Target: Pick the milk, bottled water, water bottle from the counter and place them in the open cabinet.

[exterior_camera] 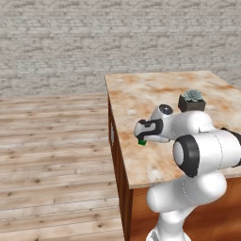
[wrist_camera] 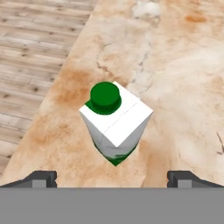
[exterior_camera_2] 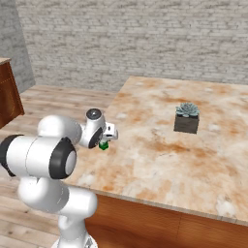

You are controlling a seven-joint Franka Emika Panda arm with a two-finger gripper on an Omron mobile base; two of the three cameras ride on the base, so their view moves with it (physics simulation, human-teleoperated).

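gripper: two-finger gripper point(wrist_camera: 112, 178), dark tips spread wide, grasping nothing
milk: small green-and-white carton with green round cap point(wrist_camera: 116, 124), upright between and beyond the fingertips
counter: beige marble top with rust-orange veins point(wrist_camera: 183, 87), under the carton

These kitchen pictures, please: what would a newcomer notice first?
The milk, a white carton with a green cap, stands upright on the counter near its edge, directly below the open gripper. Farther along the marble counter sits a small potted succulent.

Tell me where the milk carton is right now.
The milk stands upright on the counter near its left edge, directly below the open gripper. In the right base view the potted succulent sits well off to its right.
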